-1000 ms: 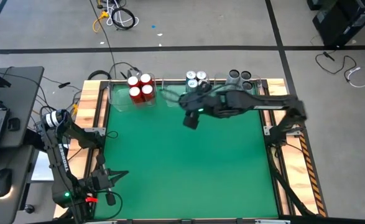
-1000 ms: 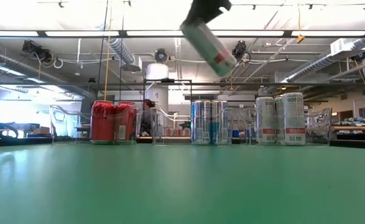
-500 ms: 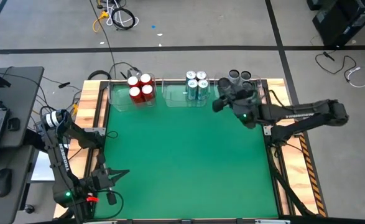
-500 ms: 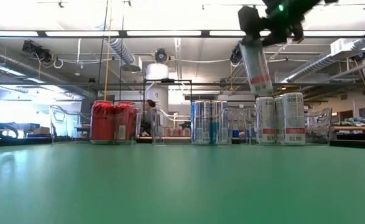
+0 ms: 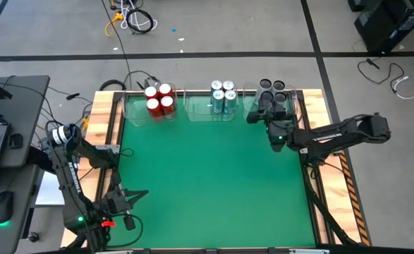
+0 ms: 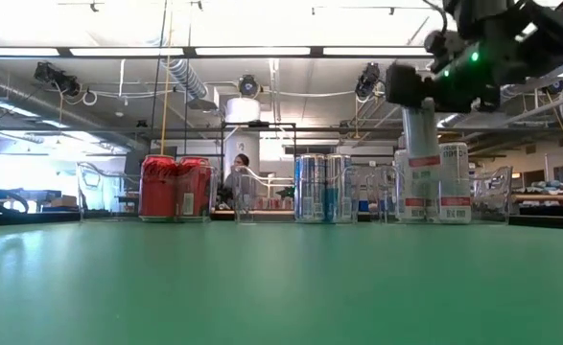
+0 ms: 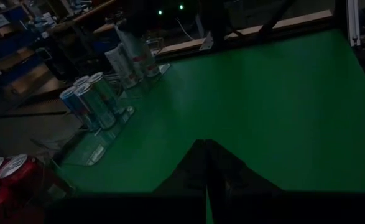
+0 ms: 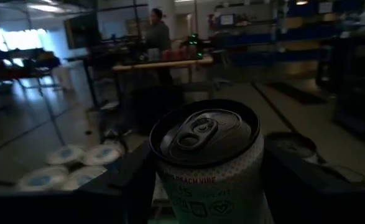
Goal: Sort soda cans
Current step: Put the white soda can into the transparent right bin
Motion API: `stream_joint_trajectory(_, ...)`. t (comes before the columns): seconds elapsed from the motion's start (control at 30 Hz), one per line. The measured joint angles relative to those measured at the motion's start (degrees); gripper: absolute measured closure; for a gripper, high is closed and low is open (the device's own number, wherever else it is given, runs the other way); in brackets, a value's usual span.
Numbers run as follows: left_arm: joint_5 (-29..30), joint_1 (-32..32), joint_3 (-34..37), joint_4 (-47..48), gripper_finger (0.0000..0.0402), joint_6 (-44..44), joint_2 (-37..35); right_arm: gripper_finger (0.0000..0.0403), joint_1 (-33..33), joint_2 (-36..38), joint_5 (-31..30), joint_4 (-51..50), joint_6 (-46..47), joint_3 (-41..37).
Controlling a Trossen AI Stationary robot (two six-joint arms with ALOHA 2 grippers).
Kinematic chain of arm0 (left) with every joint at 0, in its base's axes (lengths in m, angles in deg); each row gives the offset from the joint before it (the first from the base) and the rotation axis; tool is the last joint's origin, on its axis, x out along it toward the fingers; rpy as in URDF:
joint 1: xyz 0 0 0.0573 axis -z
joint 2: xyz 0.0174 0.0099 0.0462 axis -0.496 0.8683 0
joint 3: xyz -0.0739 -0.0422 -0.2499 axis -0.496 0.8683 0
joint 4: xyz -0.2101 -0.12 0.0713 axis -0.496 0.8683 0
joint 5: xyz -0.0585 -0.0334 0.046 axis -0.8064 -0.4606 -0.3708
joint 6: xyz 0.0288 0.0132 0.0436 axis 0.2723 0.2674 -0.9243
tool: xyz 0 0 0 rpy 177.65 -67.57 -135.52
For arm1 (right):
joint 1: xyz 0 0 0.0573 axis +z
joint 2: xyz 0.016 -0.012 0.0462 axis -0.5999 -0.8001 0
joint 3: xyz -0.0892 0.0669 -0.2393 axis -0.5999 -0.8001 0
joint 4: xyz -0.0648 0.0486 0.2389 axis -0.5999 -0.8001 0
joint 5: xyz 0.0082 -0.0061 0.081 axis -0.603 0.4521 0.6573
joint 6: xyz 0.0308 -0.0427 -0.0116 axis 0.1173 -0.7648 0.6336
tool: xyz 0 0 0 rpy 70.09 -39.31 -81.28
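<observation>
My right gripper [image 5: 266,111] is shut on a grey-silver soda can [image 6: 420,172] over the clear bin at the table's far right. Three other grey cans [image 5: 275,87] stand in that bin. The middle bin holds several light blue cans [image 5: 223,97], and the left bin holds several red cans [image 5: 159,99]. In the right wrist view the held can [image 8: 208,158] fills the centre, tab end toward the camera. My left gripper [image 5: 133,197] waits near the near-left corner, shut, touching nothing. My right gripper pinches the can's side wall near its top end [image 8: 170,177] between its two fingers [image 8: 129,180], one on each side. The fingers reach in from the table's near side, almost level. The can hangs upright, its lower end [image 6: 421,213] level with the binned cans; whether it stands on the bin floor I cannot tell.
Three clear plastic bins [image 5: 137,113] line the far edge of the green mat [image 5: 214,183]. Wooden rails [image 5: 99,120] border the table. A laptop and mouse sit on a desk [image 5: 9,141] to the left. A person [image 6: 242,172] stands in the room beyond.
My right gripper has carried the grey can from above the far middle of the mat toward the table's right and far edge, then down at the right bin. The can has turned from steeply tilted to upright.
</observation>
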Motion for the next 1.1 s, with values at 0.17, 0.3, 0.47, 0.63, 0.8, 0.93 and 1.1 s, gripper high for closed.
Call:
stream_joint_trajectory(0.17, 0.00, 0.00, 0.00, -0.07, 0.0401, 0.00, 0.00, 0.0172, -2.45, -3.19, -0.09, -0.33, 6.23, -1.43)
stream_joint_trajectory(0.3, 0.00, 0.00, 0.00, -0.07, 0.0401, 0.00, 0.00, 0.0172, -4.13, -6.25, 0.09, -0.60, 11.70, -2.15)
stream_joint_trajectory(0.47, 0.00, 0.00, 0.00, -0.09, 0.0401, 0.00, 0.00, 0.0172, -5.72, -10.35, 0.29, -0.46, 17.01, -2.18)
stream_joint_trajectory(0.63, 0.00, 0.00, 0.00, -0.13, 0.0401, -0.02, 0.00, 0.0172, -6.50, -14.21, 0.67, -0.43, 21.51, -2.18)
stream_joint_trajectory(0.8, 0.00, 0.00, 0.00, -0.23, 0.0401, -0.02, 0.00, 0.0161, -7.81, -16.83, 1.52, 1.29, 23.77, -2.06)
stream_joint_trajectory(0.93, -0.02, 0.00, 0.02, -0.28, 0.0401, -0.02, 0.00, 0.0158, -8.37, -17.61, 2.37, 3.64, 22.03, -2.05)
stream_joint_trajectory(1.1, -0.01, 0.00, 0.02, -0.50, 0.0401, -0.01, 0.00, 0.0139, -8.36, -17.59, 4.14, 7.62, 14.14, -2.14)
